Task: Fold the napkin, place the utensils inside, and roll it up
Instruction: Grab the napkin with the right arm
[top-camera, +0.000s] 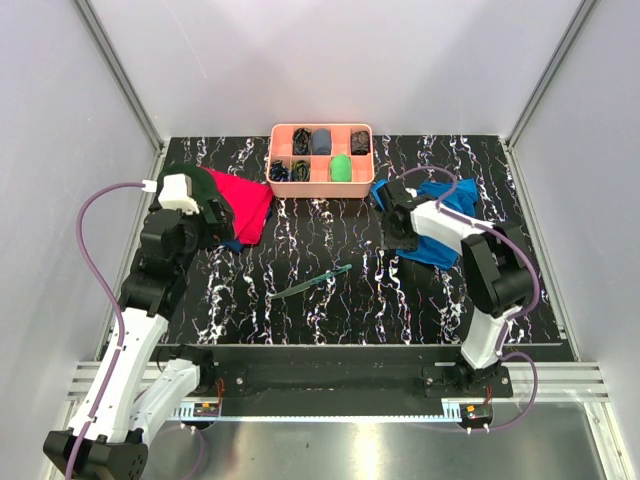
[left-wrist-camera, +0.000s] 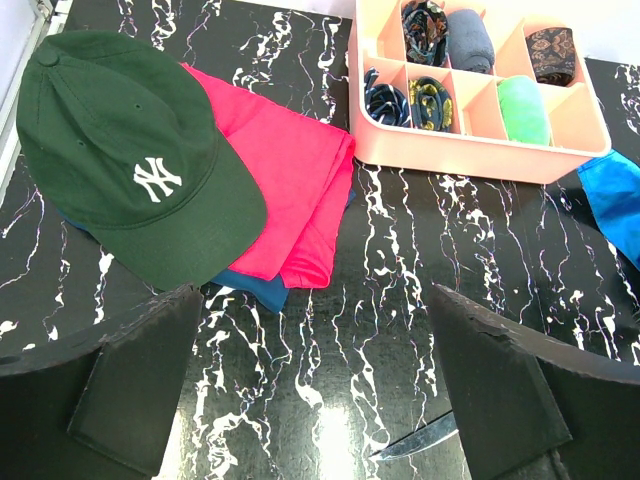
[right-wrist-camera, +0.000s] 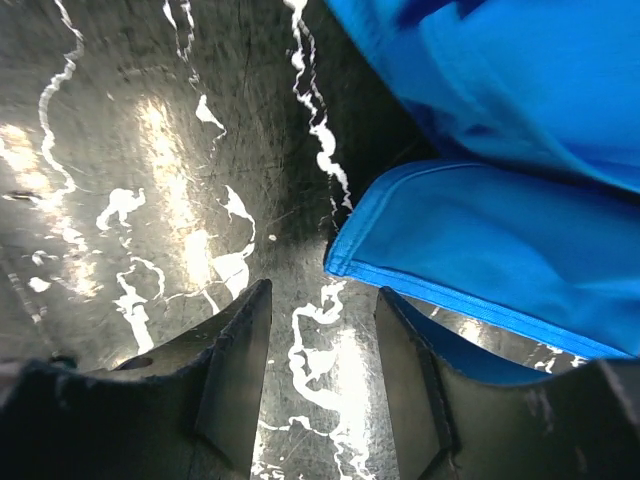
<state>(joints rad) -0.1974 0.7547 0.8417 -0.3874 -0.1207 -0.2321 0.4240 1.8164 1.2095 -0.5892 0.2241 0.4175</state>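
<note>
The bright blue napkin (top-camera: 432, 248) lies crumpled on the right of the black marbled table, partly under my right arm; its edge also shows in the left wrist view (left-wrist-camera: 615, 195). My right gripper (top-camera: 391, 228) (right-wrist-camera: 325, 290) hovers low at its left corner, open, with only bare table between the fingers. A hemmed corner of the napkin (right-wrist-camera: 480, 240) sits just ahead of the right fingertip. The dark teal utensils (top-camera: 310, 283) lie slanted mid-table; one tip (left-wrist-camera: 420, 440) pokes out by my left gripper's right finger. My left gripper (top-camera: 220, 225) (left-wrist-camera: 312, 292) is wide open over bare table.
A pink tray (top-camera: 322, 190) (left-wrist-camera: 470, 155) with several small items in its compartments stands at the back centre. A red cloth (top-camera: 248, 200) (left-wrist-camera: 290, 170), a dark green cap (left-wrist-camera: 120, 160) and a darker blue cloth (left-wrist-camera: 255, 288) lie at the left.
</note>
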